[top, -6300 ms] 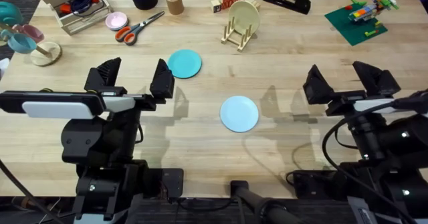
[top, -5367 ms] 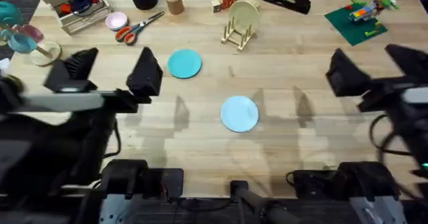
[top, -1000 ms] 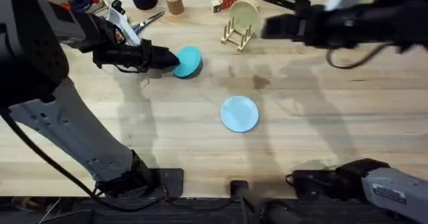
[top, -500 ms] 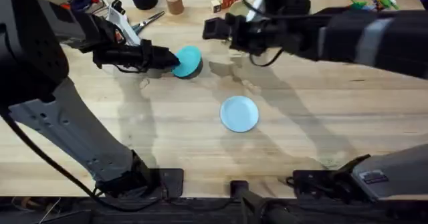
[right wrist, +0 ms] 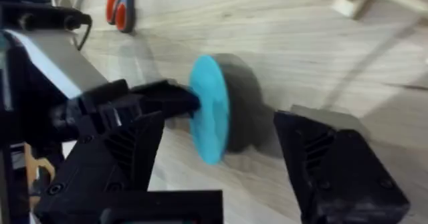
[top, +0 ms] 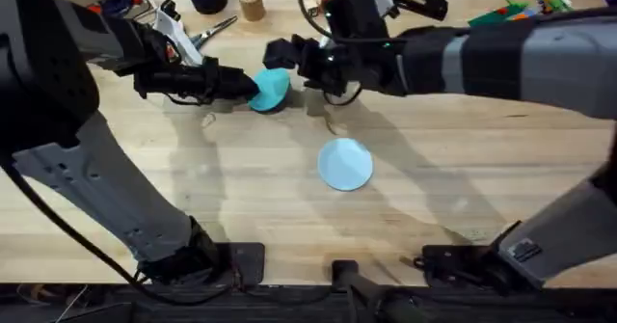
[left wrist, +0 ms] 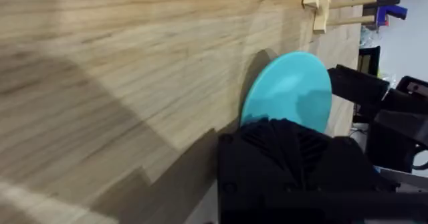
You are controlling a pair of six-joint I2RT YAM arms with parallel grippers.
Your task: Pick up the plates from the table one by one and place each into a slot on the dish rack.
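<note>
Gripped the teal plate [top: 271, 89] by its left edge with the left gripper [top: 241, 85], fingers clenched on it, and held it tilted up off the table [top: 463, 159] in the upper left-centre of the overhead frame. Reached in from the right with the right gripper [top: 287, 57], fingers spread wide, just beside that plate. Left the pale blue plate [top: 345, 163] flat at centre frame.

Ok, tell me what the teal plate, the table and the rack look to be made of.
Teal plate: probably plastic or glazed ceramic, since it is thin, evenly coloured and smooth; which one is unclear. Table: light wood, with visible plank grain and a dull finish. Rack: pale, seemingly unpainted wood, with round dowel pegs.
</note>
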